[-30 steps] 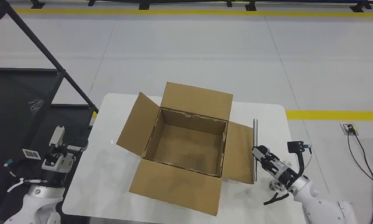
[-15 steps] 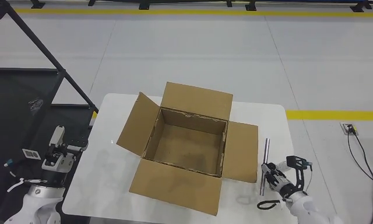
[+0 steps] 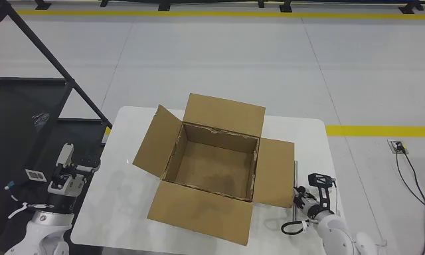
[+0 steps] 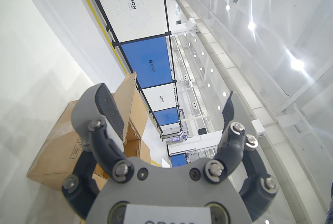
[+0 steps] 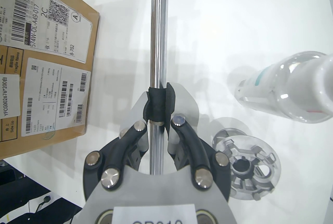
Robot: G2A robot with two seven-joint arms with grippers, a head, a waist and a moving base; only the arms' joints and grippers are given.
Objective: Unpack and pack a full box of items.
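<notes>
Gripping: right gripper (image 5: 159,105) is clamped on the rod (image 5: 159,35), pads tight on both sides, with the long end jutting forward.
Rod position: low over the table (image 3: 302,132), just beside the box (image 3: 209,169) at its right flap and roughly parallel to the flap's edge. Contact with the table cannot be told.
Rod look: straight round bar of polished steel, even in thickness, with a flat-cut end. It probably slips and rolls easily.
Box: cardboard, all flaps open, nothing inside.
Nearby: a clear bottle (image 5: 283,89) standing upright and a cast metal hub (image 5: 245,165), both on the table near the right gripper.
Left gripper (image 4: 166,97): spread wide, empty, well apart from the box.
Step (judged): unpacking looks complete. The rod is either being laid out or taken up for repacking.
Method: hold the rod level. Keep the forward end off the flap and the rear clear of the hub. Release only once the rod is fully supported.
Risk: a freed rod may roll toward the bottle or the table edge.
</notes>
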